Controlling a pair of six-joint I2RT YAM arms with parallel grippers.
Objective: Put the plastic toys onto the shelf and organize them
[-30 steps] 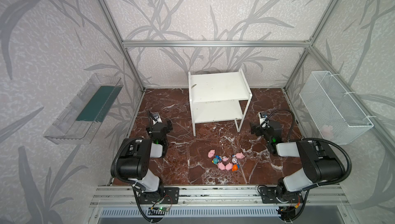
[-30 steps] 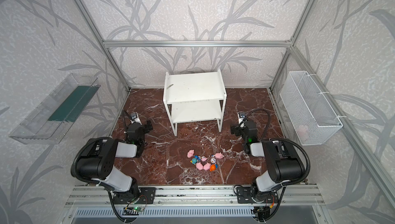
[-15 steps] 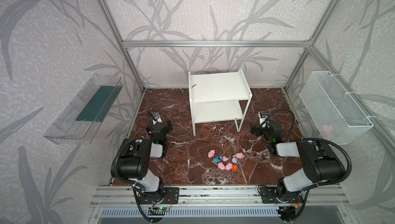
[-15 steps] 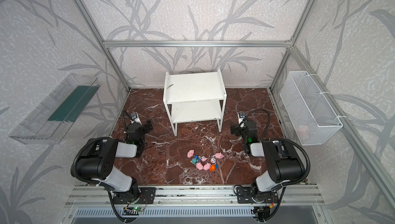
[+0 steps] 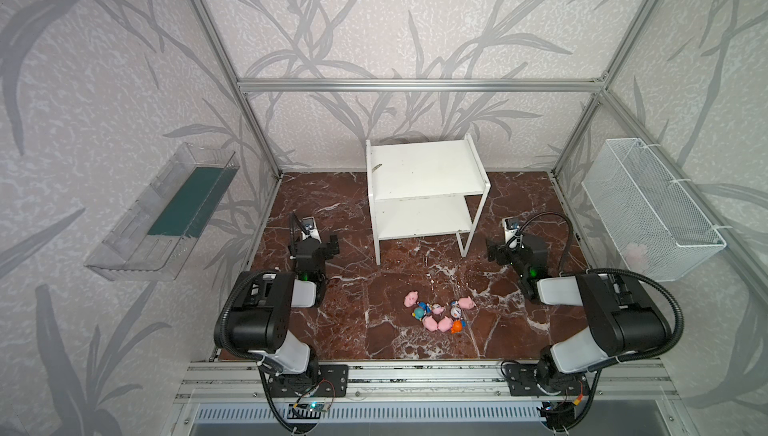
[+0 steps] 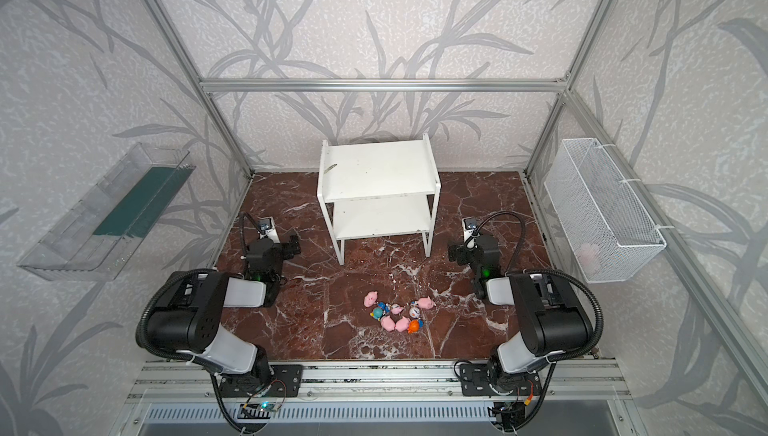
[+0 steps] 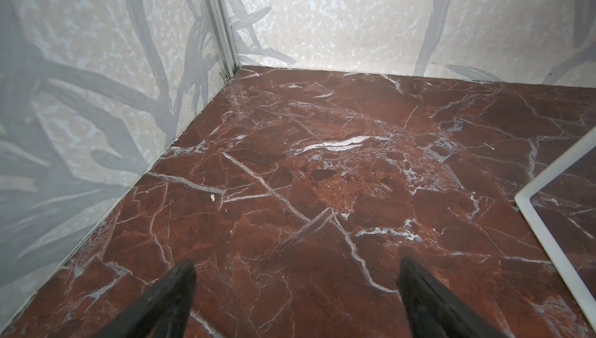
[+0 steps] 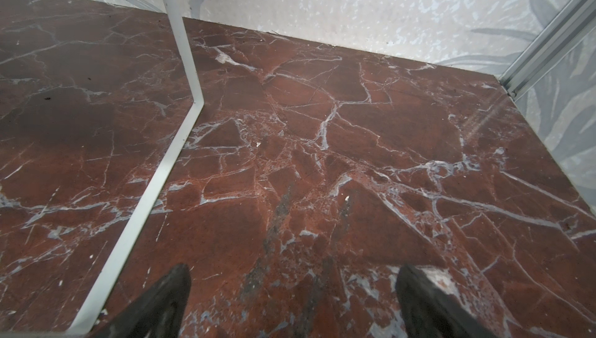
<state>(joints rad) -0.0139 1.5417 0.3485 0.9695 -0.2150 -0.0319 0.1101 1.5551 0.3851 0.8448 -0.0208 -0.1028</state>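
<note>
The plastic toys [image 5: 436,313] [image 6: 397,314], several pink pigs and small blue-and-white figurines, lie in a tight cluster on the red marble floor near the front, in both top views. The white two-tier shelf [image 5: 424,172] [image 6: 376,172] stands at the back centre with both boards bare. My left gripper [image 5: 313,243] [image 6: 270,246] [image 7: 296,265] rests low at the left, open over bare floor. At the right my right gripper [image 5: 515,249] [image 6: 473,249] [image 8: 295,268] is also open, with nothing between its fingers. A shelf leg [image 7: 548,233] [image 8: 190,78] shows in each wrist view. Neither wrist view shows the toys.
A clear tray with a green base [image 5: 174,209] hangs on the left wall. A white wire basket [image 5: 648,205] hangs on the right wall with something pale pink [image 5: 636,253] inside. Aluminium posts [image 5: 257,130] frame the back corners.
</note>
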